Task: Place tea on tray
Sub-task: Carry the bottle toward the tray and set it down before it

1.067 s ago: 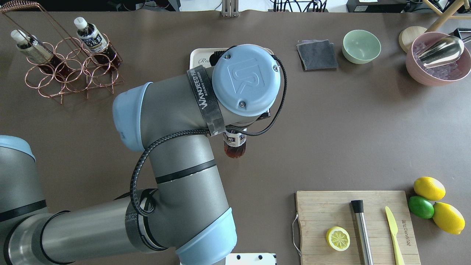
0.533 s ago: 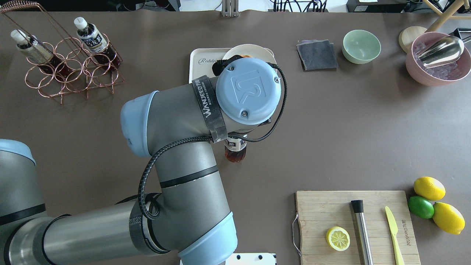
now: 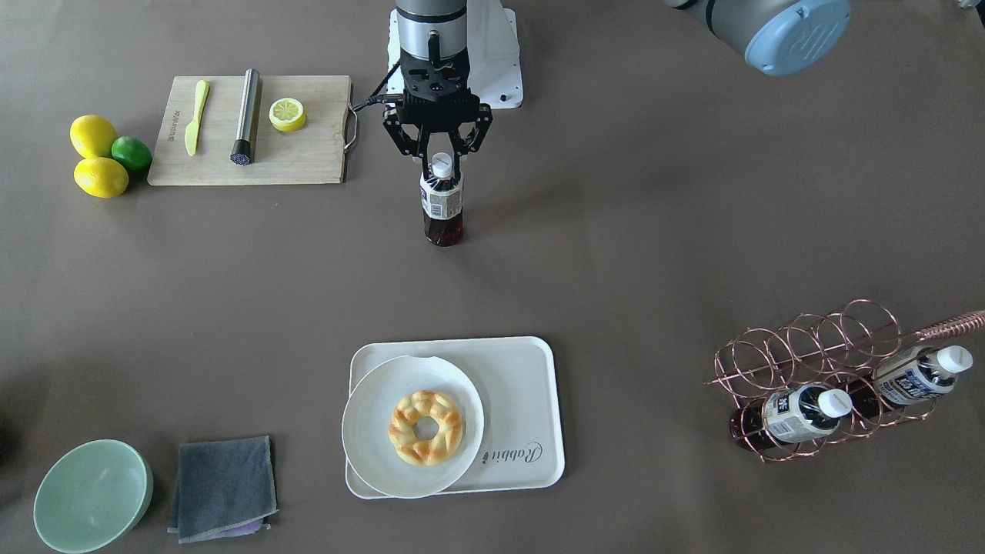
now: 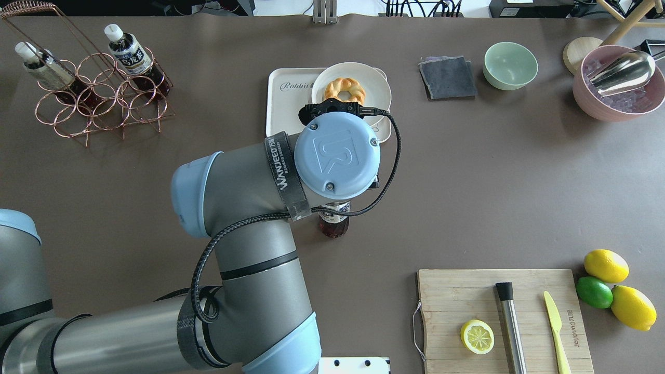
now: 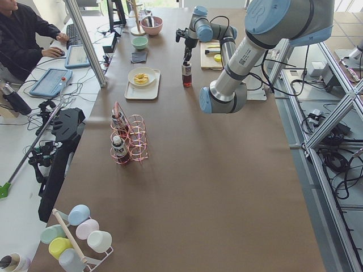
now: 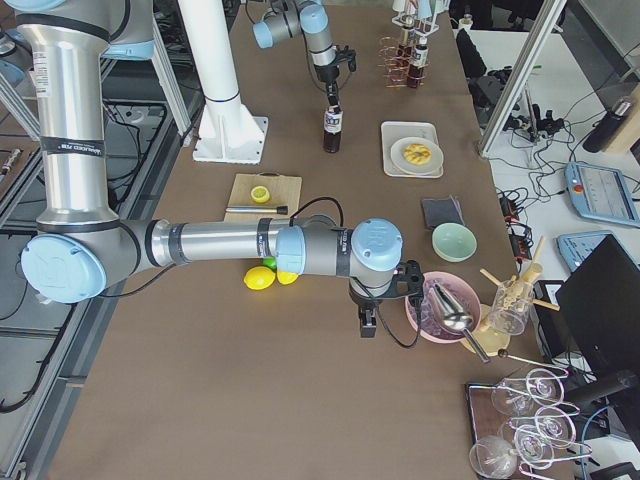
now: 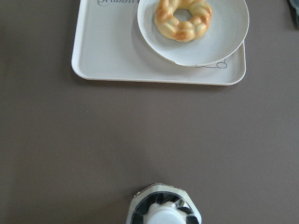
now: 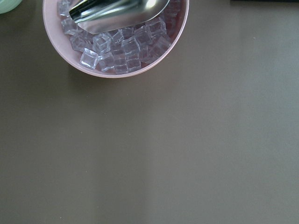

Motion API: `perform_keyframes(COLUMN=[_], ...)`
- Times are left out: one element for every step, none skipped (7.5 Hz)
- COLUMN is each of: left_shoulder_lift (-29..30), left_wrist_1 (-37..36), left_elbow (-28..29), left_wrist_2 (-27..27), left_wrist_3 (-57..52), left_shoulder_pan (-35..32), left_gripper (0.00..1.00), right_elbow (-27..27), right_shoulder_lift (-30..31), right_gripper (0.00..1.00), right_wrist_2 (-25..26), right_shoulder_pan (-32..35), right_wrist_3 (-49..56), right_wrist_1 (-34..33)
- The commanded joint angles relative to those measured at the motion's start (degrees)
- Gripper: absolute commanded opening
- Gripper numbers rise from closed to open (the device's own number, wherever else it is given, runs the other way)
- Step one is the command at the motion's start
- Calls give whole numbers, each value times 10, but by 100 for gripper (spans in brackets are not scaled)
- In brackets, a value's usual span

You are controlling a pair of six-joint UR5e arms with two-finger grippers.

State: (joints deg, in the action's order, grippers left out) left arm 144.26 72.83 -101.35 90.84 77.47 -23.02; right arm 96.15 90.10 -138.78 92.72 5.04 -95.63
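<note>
Left claw (image 3: 441, 158) pinches the tea bottle (image 3: 442, 208) by its cap.
Doughnut plate (image 3: 369, 431) covers half the tray (image 3: 519, 385); right claw (image 6: 366, 328): opening cannot be told.

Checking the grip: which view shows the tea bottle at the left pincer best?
Exterior front-facing: the whole tea shows, its cap in the left pincer. Overhead, the arm hides all but its base; the left wrist view shows only its top; side views show it small.

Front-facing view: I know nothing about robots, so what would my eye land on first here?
Probably the left pincer near the top, closed on the cap of an upright tea bottle. Next, the golden doughnut on its plate on the cream tray, nearer the camera.
</note>
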Motion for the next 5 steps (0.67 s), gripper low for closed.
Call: perform_keyframes(left_shoulder_lift=[-1, -1, -1, 0, -4], left_wrist_1=[2, 2, 1, 1, -1], left_elbow=[-8, -11, -12, -24, -45], left_wrist_2=[0, 0, 0, 2, 4], left_wrist_3=[0, 0, 0, -3, -14], left_shoulder_pan=[-1, -1, -1, -3, -19], left_gripper=[98, 98, 98, 98, 98], right_elbow=[1, 1, 1, 2, 3], right_shoulder_lift=[-2, -2, -2, -4, -12], right_gripper=[100, 100, 100, 100, 100], right_wrist_2=[0, 0, 0, 0, 0], right_shoulder_pan=[0, 0, 0, 0, 1], right_wrist_3=[0, -1, -1, -2, -6], right_wrist_1=[0, 0, 0, 0, -2])
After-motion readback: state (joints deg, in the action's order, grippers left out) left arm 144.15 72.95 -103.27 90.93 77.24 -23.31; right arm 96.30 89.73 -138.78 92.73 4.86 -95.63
